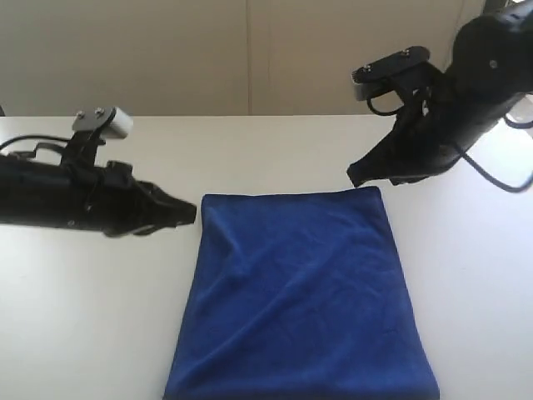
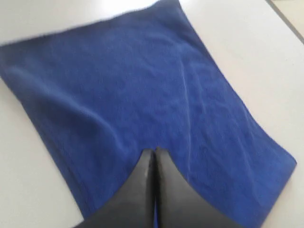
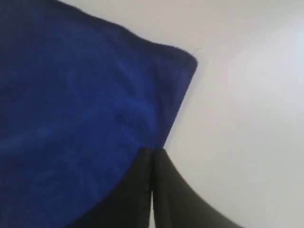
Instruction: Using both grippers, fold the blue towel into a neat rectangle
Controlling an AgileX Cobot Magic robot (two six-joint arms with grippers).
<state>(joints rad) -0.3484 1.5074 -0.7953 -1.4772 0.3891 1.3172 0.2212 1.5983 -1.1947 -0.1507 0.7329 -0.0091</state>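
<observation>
Tips of left hand (image 1: 190, 213), level, and right hand (image 1: 354, 177), pitched downward, together, empty, near far corners of blue towel (image 1: 296, 292).

No text, label, brand, number or sign can be read in any view; none is made out on the blue towel (image 1: 300, 292), the left gripper (image 1: 191, 212), the right gripper (image 1: 354, 176) or the desk (image 1: 83, 317)
</observation>
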